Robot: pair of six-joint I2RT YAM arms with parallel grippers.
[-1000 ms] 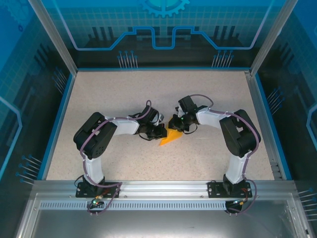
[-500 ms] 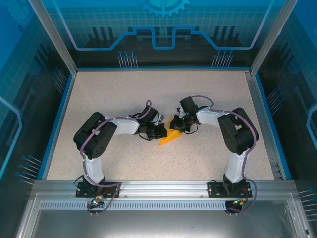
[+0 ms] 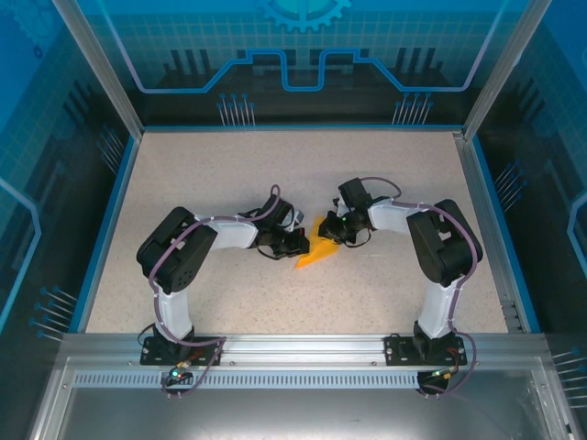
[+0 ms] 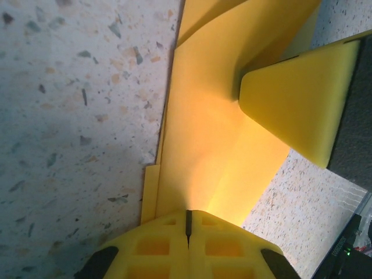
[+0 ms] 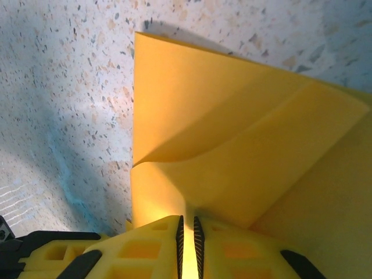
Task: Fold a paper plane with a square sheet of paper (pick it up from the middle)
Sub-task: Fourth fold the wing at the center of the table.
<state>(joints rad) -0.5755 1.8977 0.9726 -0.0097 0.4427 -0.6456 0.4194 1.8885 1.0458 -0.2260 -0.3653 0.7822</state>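
Near the middle of the surface (image 3: 229, 174), two arms meet over the square sheet of paper (image 3: 315, 251). It is already partly folded, with one pointed corner aimed toward the near edge. The left end effector (image 4: 187, 221) is clenched on the sheet's near margin, its pads meeting with the paper between them. The right end effector (image 5: 187, 228) is still part open at the opposite side, beside a raised fold that bows up off the surface.

Once both are pinching one thin sheet, the likely trouble is a tear or a slip. If the arms draw apart unevenly, the paper could rip at either pinch or slide out of one of them. The raised fold also looks unpressed, so any twist of a wrist could set the crease off line and leave the plane lopsided.

Compared with a second ago, the right end effector has edged slightly toward the right edge of the surface. The sheet's pointed corner and the left arm look unmoved.
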